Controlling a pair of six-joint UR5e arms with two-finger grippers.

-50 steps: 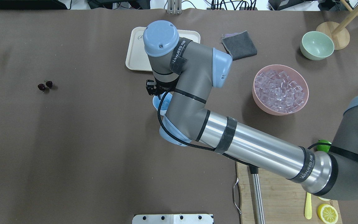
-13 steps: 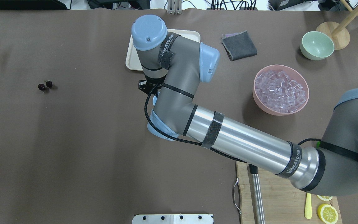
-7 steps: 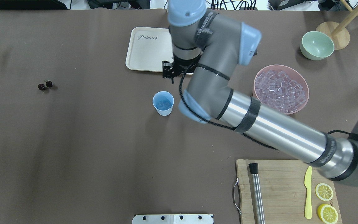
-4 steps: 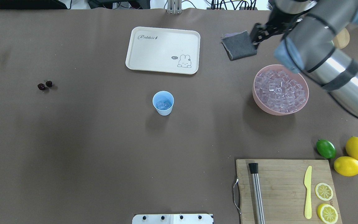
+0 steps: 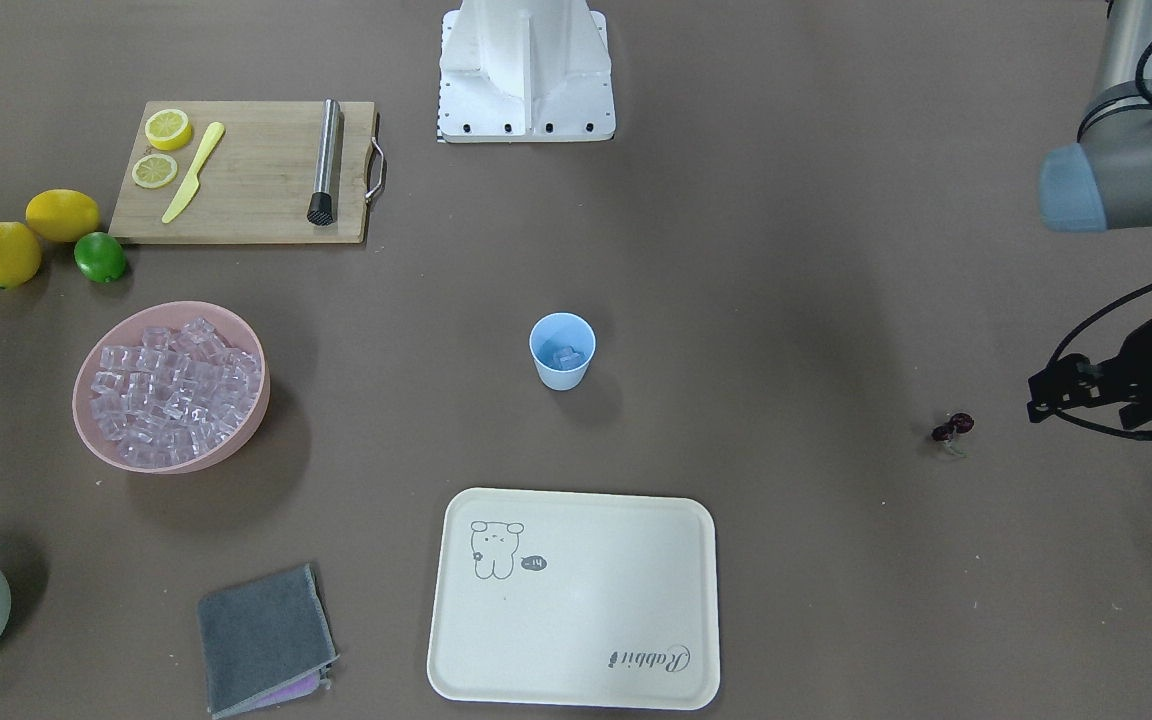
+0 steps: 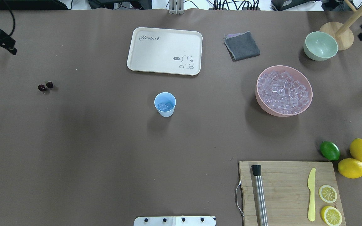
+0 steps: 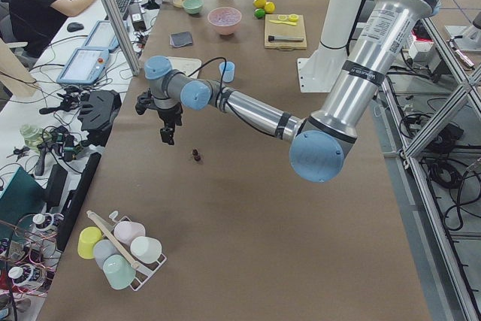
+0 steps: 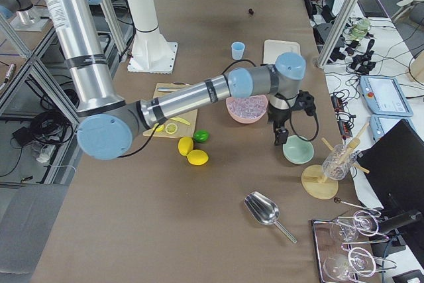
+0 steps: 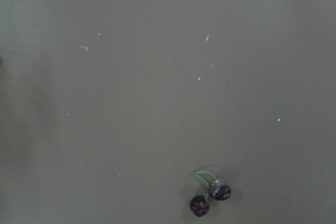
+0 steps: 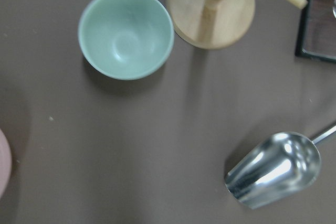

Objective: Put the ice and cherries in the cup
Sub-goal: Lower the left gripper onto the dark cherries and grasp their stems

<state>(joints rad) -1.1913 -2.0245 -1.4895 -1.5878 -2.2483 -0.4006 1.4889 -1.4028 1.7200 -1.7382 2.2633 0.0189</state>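
Status chk: ice part looks at least begun. The small light blue plastic cup [image 6: 165,104] stands upright mid-table w/ a few clear glassy ice cubes [image 6: 165,106] visible in its bottom. The rest of the ice sits heaped in the wide pink bowl [image 6: 283,114], well apart on the robot's right. Enough ice? Can't say, no count given.

Cherry part not done. The tiny pair of dark maroon cherries on green stems [image 6: 45,86] lies on the brown table cover, far to the cup's left, nothing touching it.

The left gripper [image 7: 166,134] hangs above the table near the cherries but off to one side. Its wrist cam shows them low in frame w/ no fingers in shot, but the gripper is spread open. The right gripper [image 8: 281,136] sits over by the pale green bowl [image 10: 126,32]; fingers likewise open.

Left to do, imo: L arm centres over cherries, picks, carries them to cup.
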